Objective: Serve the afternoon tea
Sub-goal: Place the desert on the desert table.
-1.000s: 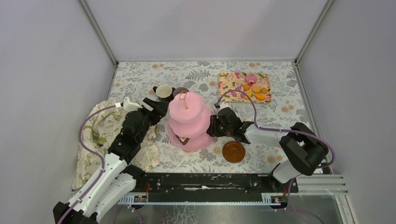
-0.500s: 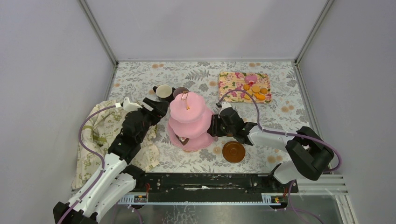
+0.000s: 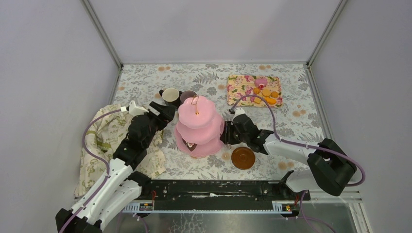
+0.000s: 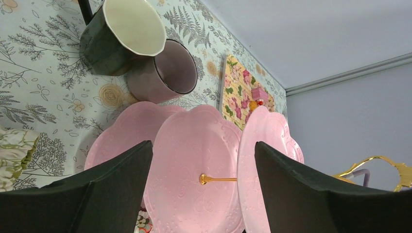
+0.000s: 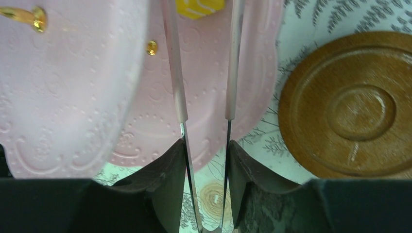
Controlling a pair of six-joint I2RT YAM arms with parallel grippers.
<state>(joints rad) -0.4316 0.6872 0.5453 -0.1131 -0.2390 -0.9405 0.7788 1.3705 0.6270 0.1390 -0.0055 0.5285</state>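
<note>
The pink three-tier cake stand with its gold loop handle stands mid-table, a dark piece on its lowest tier. My left gripper hangs open just left of it; the left wrist view shows its fingers wide apart, framing the tiers. From the right, my right gripper is shut on thin metal tongs that reach over the lowest tier toward a yellow sweet. Two mugs stand behind the stand. A brown saucer lies at its front right.
A floral tray at the back right holds several orange and pink sweets. A leaf-print cloth lies bunched under my left arm at the left. The grey walls close in on both sides and at the back.
My right arm has shifted a little to the right with the tongs, and the top of the stand sits slightly further right. The left arm has not moved.
</note>
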